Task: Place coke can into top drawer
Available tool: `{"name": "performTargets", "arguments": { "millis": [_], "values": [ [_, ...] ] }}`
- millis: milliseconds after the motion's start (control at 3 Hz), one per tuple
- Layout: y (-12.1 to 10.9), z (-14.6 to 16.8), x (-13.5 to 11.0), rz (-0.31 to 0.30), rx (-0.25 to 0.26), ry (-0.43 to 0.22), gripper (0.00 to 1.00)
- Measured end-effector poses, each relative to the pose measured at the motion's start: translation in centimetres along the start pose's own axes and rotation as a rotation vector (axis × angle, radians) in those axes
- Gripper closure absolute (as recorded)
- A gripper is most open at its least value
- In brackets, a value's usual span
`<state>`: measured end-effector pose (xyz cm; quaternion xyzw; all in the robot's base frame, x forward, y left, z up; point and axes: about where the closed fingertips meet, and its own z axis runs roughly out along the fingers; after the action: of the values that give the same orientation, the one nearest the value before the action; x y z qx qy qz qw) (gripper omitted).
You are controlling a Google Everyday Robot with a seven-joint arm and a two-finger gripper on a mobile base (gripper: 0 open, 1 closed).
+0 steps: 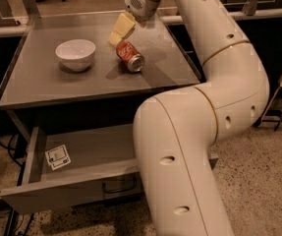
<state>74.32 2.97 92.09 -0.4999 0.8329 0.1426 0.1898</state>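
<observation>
Gripper [120,31] is above the back half of the table [42,85], pointing down and toward the camera. The fingers [126,22] are wide open: two tan, flat, blocky pads show as separate pieces with nothing clamped between them. The lower pad's tip ends just beside the far end of the coke can [130,56]. Can't tell if it actually touches.

The coke can lies on its side on the tabletop, just below and camera-side of the fingers. It has a red body with white lettering, and its shiny silver end faces the camera and slightly right. It isn't in the drawer.

The bowl [75,53] is white, smooth and round. It sits upright, camera-left of the fingers and well apart from the can.

The tabletop is flat matte grey metal with a raised rim.

The top drawer [57,194] is well below the fingers, on the near side, and pulled open. It's a shallow grey metal tray, with a white square sticker [57,157] lying on its floor at the left. A dark bar handle [118,186] sits on the front.

The arm [180,146] has a glossy white shell of rounded links with small oval holes. It rises from the bottom foreground, elbows out to the right, then bends back over the table. The wrist is at the top of frame, directly above the fingers.

The floor [258,181] is speckled.
</observation>
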Motion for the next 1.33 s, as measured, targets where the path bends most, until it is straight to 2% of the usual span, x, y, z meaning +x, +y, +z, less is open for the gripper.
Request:
{"name": "performTargets", "arguments": {
  "millis": [333,667,1333],
  "values": [
    [-0.2,1.8,-0.2,-0.001,-0.009,0.023,0.00],
    [-1.1,4.1,0.8,0.010,-0.008,0.070,0.00],
    [-2.9,6.5,3.1,0.022,0.002,0.128,0.00]
  ]
}}
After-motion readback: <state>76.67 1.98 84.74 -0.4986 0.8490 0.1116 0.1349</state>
